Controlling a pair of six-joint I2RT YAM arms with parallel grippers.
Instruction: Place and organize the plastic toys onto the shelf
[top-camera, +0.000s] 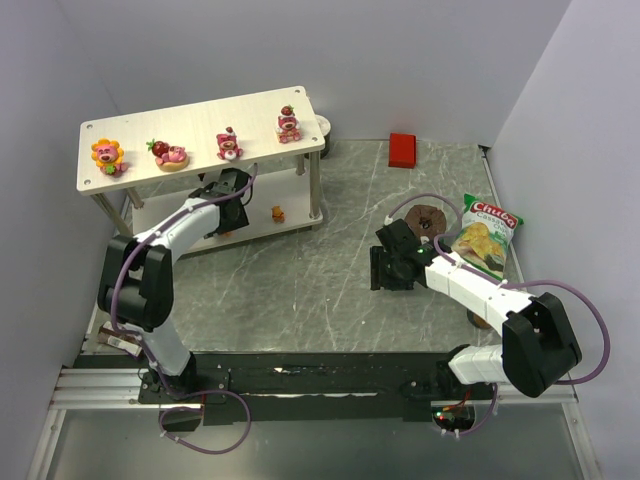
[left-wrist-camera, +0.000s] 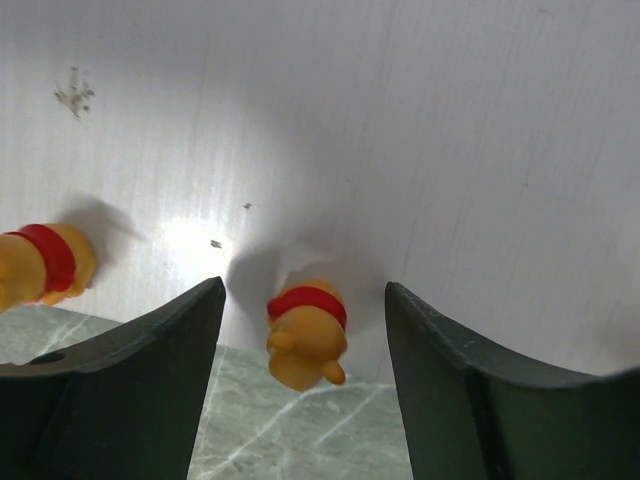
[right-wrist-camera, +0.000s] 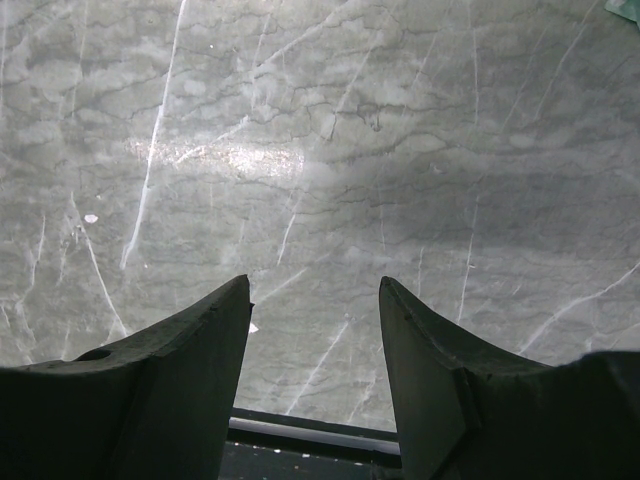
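Observation:
The shelf (top-camera: 200, 125) stands at the back left. On its top board stand the orange flower-faced toy (top-camera: 106, 153) and three pink strawberry bears (top-camera: 170, 154), (top-camera: 228, 144), (top-camera: 288, 124). A small orange bear (top-camera: 277, 213) stands on the lower board. My left gripper (top-camera: 228, 200) reaches in over the lower board (left-wrist-camera: 400, 130). It is open (left-wrist-camera: 303, 288), with a small orange bear (left-wrist-camera: 306, 335) between its fingers, untouched. Another small orange bear (left-wrist-camera: 40, 262) stands at the left edge of that view. My right gripper (top-camera: 385, 268) is open and empty above the table (right-wrist-camera: 314, 283).
A red block (top-camera: 402, 149) lies at the back. A brown donut-like ring (top-camera: 428, 217) and a bag of chips (top-camera: 484, 235) lie at the right by my right arm. A white round object (top-camera: 322, 127) sits behind the shelf's right end.

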